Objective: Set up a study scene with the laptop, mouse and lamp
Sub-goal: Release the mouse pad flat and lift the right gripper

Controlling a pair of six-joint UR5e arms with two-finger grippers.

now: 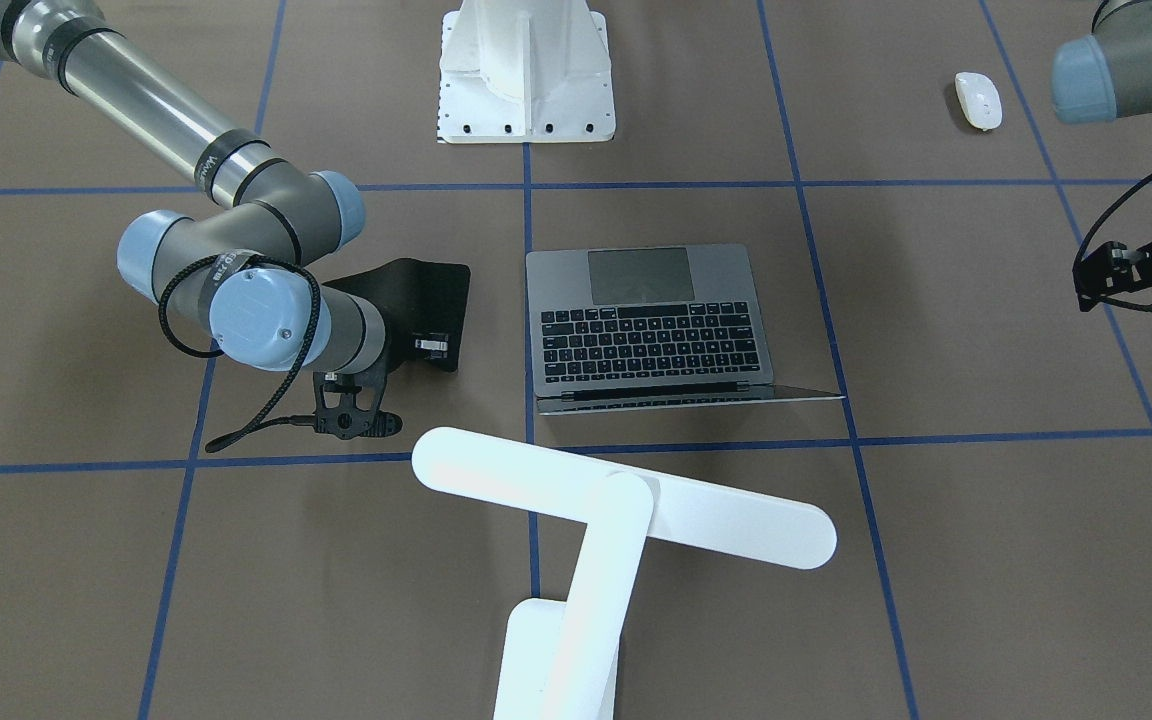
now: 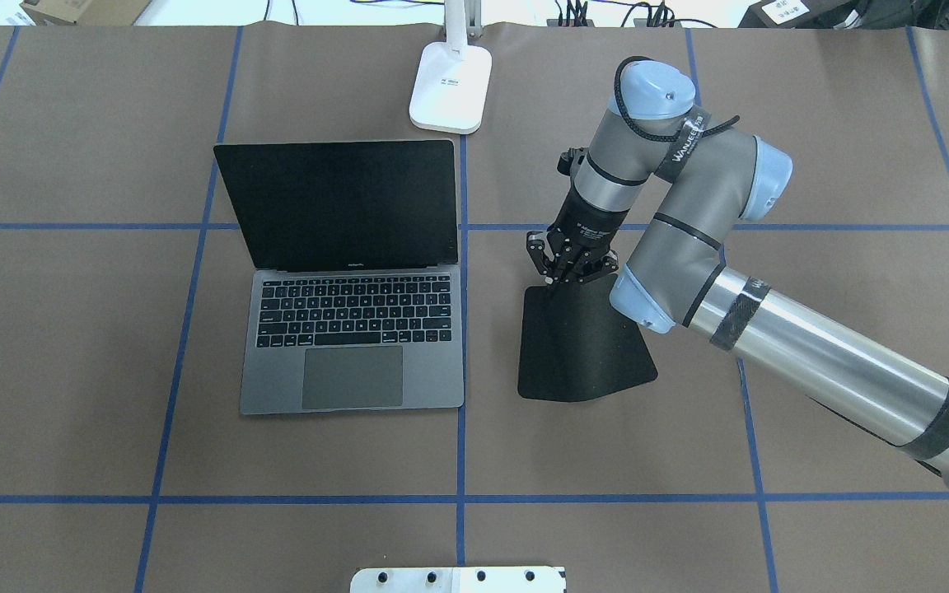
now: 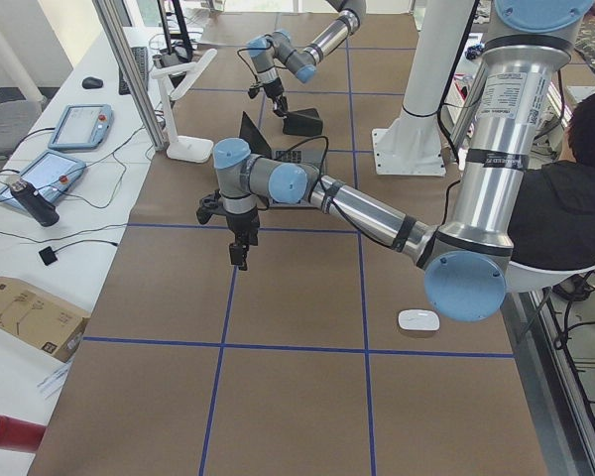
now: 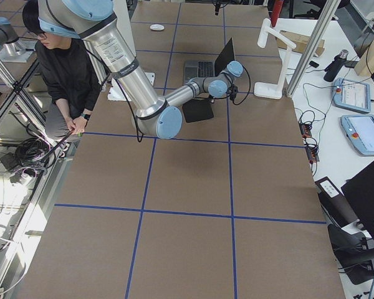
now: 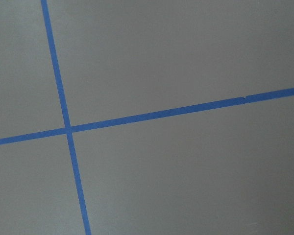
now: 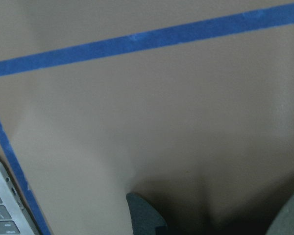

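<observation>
Blue tape [image 2: 277, 499] grids the table [image 2: 71, 371]; a black mat [image 2: 582, 354] sits near its middle, a white pedestal [image 1: 526, 75] at one long edge.

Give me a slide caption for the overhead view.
Right hand pinching a black mat beside the open laptop, lamp base behind.

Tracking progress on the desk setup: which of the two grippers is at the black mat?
The right gripper, pinching the black mat at its far edge beside the laptop; the left gripper hangs over bare table, away from it.
</observation>
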